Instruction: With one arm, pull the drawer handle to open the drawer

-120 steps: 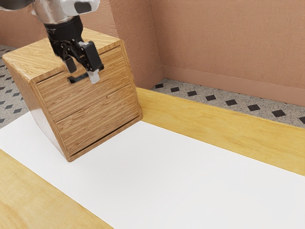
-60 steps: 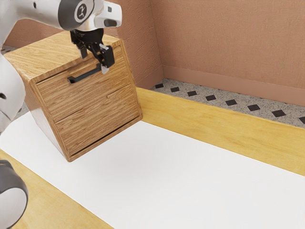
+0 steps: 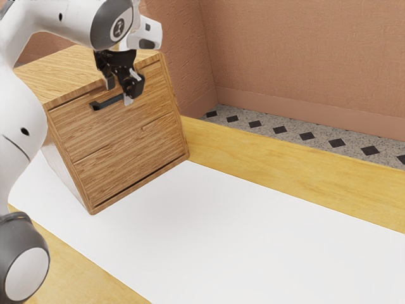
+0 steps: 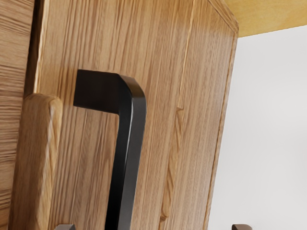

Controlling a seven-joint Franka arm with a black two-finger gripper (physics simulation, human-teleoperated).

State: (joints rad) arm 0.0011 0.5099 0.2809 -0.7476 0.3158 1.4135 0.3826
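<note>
Here the gripper point(image 3: 121, 88) hangs over the front of the wooden cabinet point(image 3: 120, 171), at the end of the black handle point(image 3: 106, 101) that lies toward the exterior view's right. Its fingers stand apart, one on each side of that end of the bar, and they are not clamped on it. The handle sits on the top drawer point(image 3: 107, 126), whose front looks about level with the front below it, so the drawer is not pulled out by any amount I can see. The cabinet stands tilted on the white mat point(image 3: 240, 240) that covers the table point(image 3: 304, 171), toward the exterior view's left. In the wrist view the handle point(image 4: 127, 158) runs down along the drawer point(image 4: 187, 96) between the two fingertips point(image 4: 241, 226), nearer to one of them than to the other
</note>
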